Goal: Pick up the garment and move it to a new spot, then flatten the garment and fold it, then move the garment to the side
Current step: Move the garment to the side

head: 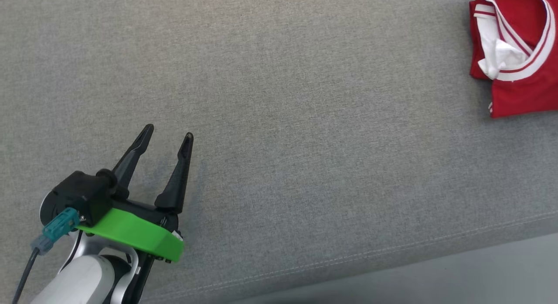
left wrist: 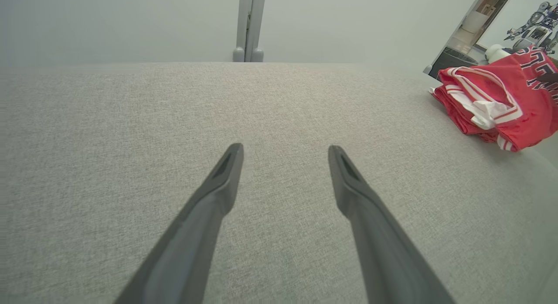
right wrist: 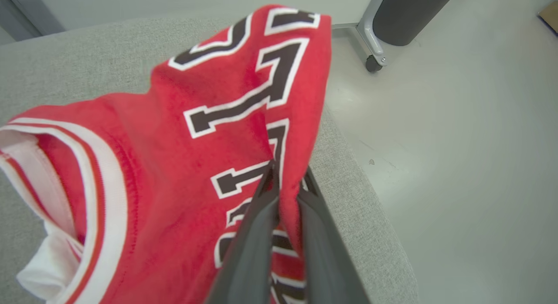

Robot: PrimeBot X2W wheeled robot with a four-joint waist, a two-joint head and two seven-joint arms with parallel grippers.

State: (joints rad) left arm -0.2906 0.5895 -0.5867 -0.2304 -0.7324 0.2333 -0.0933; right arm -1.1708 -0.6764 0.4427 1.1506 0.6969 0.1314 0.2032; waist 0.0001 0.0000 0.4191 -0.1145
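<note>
The right gripper [right wrist: 288, 173] pinches a fold of the red jersey [right wrist: 174, 155], which lies folded at the grey cushion's [head: 305, 142] right edge, while the left gripper [head: 169, 132] is spread well apart from it; this is likely the final move aside, so next comes release and lifting clear.

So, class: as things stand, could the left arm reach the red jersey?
Probably, with a long reach: bare grey cushion lies between the open left gripper and the red jersey, nothing blocking. It sits at the far right edge, pinched in the right gripper.
</note>
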